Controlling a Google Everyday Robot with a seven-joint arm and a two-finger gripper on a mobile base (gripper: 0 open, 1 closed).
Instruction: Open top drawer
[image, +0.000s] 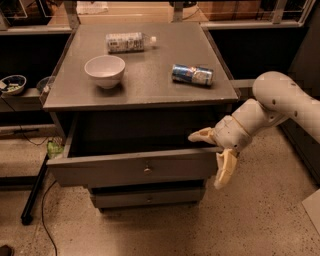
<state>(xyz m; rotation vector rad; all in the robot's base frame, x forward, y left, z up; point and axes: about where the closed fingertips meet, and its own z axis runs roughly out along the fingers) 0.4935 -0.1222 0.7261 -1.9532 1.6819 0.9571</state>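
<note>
The top drawer (110, 169) of the grey cabinet stands pulled out, its dark interior showing, with a small round knob (147, 170) at the centre of its front panel. My gripper (214, 154) is at the drawer's right end. It is open: one cream finger (202, 135) reaches over the front panel into the drawer, and the other finger (224, 170) hangs down outside the panel's right corner. My white arm (280, 100) comes in from the right.
On the cabinet top (150, 87) are a white bowl (105, 70), a plastic bottle lying down (127, 42) and a can on its side (192, 74). A shorter drawer front (147, 199) sits below. Shelves with bowls (12, 84) stand to the left, and a black pole (35, 190) leans on the floor.
</note>
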